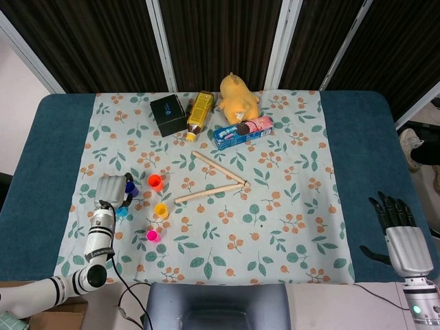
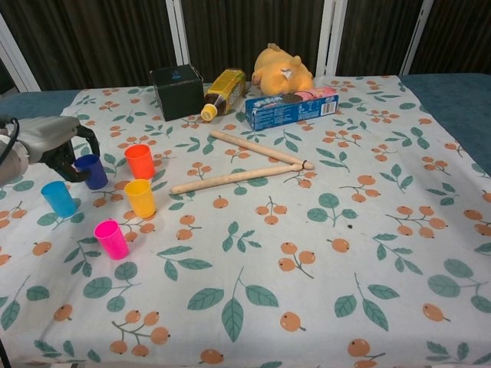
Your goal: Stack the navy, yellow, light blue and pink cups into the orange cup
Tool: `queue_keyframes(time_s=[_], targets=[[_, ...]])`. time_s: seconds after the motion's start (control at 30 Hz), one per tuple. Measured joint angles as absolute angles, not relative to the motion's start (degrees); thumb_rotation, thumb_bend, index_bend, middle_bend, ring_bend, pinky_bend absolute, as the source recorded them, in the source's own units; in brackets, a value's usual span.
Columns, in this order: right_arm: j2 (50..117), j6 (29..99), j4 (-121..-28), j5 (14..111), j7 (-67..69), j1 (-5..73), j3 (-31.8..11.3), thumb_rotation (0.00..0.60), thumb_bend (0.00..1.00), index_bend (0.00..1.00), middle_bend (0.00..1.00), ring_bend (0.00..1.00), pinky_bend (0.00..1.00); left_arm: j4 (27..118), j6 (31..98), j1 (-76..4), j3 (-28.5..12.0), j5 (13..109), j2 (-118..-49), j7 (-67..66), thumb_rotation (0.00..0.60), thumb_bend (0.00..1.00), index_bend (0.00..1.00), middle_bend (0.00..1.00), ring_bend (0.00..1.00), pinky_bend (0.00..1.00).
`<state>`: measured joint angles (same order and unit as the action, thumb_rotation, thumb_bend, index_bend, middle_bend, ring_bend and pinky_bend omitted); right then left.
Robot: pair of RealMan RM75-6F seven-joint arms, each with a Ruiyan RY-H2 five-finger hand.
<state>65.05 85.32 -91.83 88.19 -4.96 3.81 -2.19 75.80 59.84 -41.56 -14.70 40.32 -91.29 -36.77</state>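
Five small cups stand on the floral cloth at the left. My left hand point(image 2: 47, 142) curls its fingers around the navy cup point(image 2: 94, 172), which stands on the cloth; it also shows as left hand point(image 1: 112, 190) at navy cup point(image 1: 131, 188). The orange cup point(image 2: 140, 162) stands just right of it, and the yellow cup point(image 2: 141, 198) stands nearer the front. The light blue cup point(image 2: 59, 198) sits below the hand, and the pink cup point(image 2: 112, 238) is nearest the front. My right hand point(image 1: 395, 220) rests far right with fingers spread, holding nothing.
Two wooden sticks point(image 2: 234, 178) lie right of the cups. At the back stand a black box point(image 2: 177, 91), a lying yellow bottle point(image 2: 223, 90), a cookie packet point(image 2: 291, 107) and a yellow plush toy point(image 2: 282, 70). Bare blue table point(image 1: 41, 158) flanks the cloth.
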Motion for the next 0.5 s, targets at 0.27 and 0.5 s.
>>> queue_keyframes(time_s=[0.27, 0.5], targets=[[65.0, 85.4, -91.8, 88.2, -4.8, 3.7, -2.1, 0.6, 0.11, 0.0, 0.0, 0.0, 0.0, 78.4, 61.8, -41.3, -15.5, 43.1, -89.9, -34.0, 0.6, 0.36, 0.49, 1.0, 1.0, 1.0], [64.9, 85.3, -91.9, 88.4, -4.7, 3.8, -2.0, 0.6, 0.11, 0.0, 0.0, 0.0, 0.0, 85.4, 66.1, -41.3, -18.0, 46.1, -87.2, -32.3, 0.6, 0.36, 0.5, 1.0, 1.0, 1.0]])
